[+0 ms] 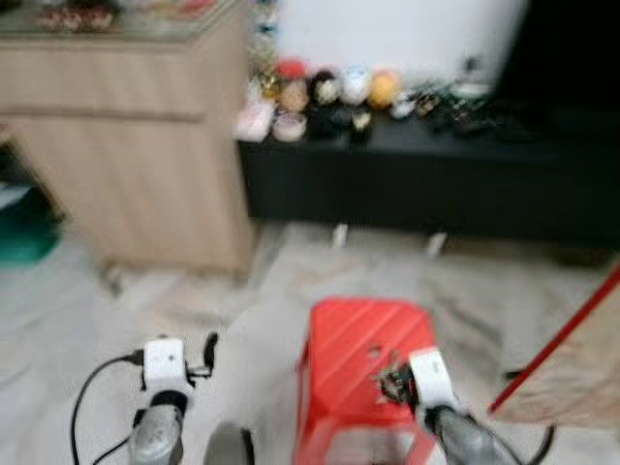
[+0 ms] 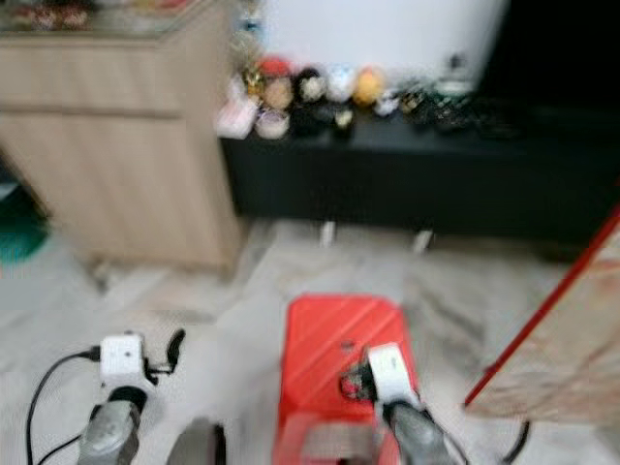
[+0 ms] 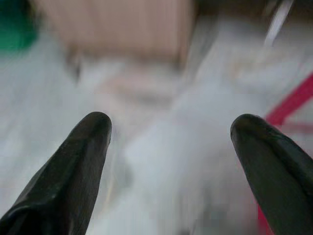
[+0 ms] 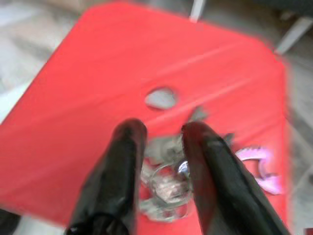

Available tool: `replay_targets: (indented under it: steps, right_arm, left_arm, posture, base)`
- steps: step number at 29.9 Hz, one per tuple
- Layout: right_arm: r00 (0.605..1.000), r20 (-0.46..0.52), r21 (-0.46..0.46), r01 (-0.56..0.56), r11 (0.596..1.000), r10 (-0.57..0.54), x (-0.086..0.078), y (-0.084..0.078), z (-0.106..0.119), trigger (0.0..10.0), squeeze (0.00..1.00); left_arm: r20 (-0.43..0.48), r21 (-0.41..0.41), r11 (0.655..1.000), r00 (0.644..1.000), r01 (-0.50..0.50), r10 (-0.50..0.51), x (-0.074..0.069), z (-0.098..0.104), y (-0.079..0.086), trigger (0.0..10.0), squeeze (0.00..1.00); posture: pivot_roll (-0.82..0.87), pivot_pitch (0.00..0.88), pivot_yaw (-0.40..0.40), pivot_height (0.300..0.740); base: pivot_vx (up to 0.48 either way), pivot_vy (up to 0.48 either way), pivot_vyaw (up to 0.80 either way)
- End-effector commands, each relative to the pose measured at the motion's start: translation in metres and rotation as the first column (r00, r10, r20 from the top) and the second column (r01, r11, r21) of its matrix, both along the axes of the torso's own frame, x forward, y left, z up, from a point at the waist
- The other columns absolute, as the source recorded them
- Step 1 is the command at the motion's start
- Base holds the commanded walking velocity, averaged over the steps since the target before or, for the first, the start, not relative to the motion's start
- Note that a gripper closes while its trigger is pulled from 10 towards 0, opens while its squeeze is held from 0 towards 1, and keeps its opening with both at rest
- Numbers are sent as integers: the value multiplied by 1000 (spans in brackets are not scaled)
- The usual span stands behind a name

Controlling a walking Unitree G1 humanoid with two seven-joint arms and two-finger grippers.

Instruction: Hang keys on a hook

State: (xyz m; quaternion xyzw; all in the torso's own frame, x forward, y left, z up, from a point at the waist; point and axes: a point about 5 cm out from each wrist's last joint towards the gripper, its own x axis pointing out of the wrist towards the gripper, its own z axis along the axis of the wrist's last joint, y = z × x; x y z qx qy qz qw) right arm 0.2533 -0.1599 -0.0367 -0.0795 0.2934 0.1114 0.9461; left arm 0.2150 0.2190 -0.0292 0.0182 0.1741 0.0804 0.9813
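On top of a red plastic stool (image 4: 98, 98), at about five o'clock from its round centre hole (image 4: 161, 98), a bunch of keys (image 4: 166, 183) is seen: a silvery ring with pale metal pieces and a pink curly cord (image 4: 257, 166) trailing to three o'clock. The right gripper (image 4: 163, 132) is partly open over the keys, its black fingers (image 4: 124, 161) not pinching the ring. Such detail is lost in the blurred eye views, where the keys are merely a dark tangle (image 1: 392, 376). In those views a wooden cabinet (image 1: 126, 145) at ten o'clock and a black low shelf (image 1: 426, 184) bearing trinkets at one o'clock are revealed. The left gripper (image 3: 171, 132) is held spread wide above pale floor (image 3: 161, 161).
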Motion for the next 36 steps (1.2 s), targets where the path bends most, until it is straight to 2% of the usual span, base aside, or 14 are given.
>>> replay_targets:
  steps: [1,7,13,18,25,27,36]
  right_arm:
    - [1000,-27,0,-12,1000,12,-3,5,-4,10000,0]
    - [1000,-20,25,-13,1000,13,-1,9,-2,10000,0]
    - [1000,-25,4,-14,1000,14,-1,8,-2,10000,0]
    - [996,-34,48,88,995,-87,6,2,1,10000,0]
    - [987,-46,54,158,986,-156,15,-3,7,10000,0]
    - [986,-35,74,163,984,-161,20,-1,11,10000,0]
    - [980,-61,56,191,980,-188,13,-3,5,10000,0]
  left_arm:
    - [46,11,1000,999,7,-8,14,11,1,10000,0]
    - [47,11,1000,999,5,-6,15,11,2,10000,0]
    - [42,12,1000,999,9,-10,15,11,2,10000,0]
    - [43,11,1000,999,12,-13,17,12,1,10000,0]
    - [48,11,1000,999,13,-13,19,13,1,10000,0]
    - [62,6,1000,998,16,-16,25,17,1,10000,0]
    - [94,-13,1000,995,21,-19,34,25,1,10000,0]
  posture:
    - [37,67,-16,642]
    - [45,71,-12,642]
    - [45,71,-12,642]
    - [47,75,-7,642]
    - [51,81,-2,642]
    - [56,85,-5,642]
    - [53,97,-2,642]
  base:
    - [0,0,0]
    - [0,0,0]
    - [0,0,0]
    - [0,0,0]
    - [0,0,0]
    - [0,0,0]
    - [0,0,0]
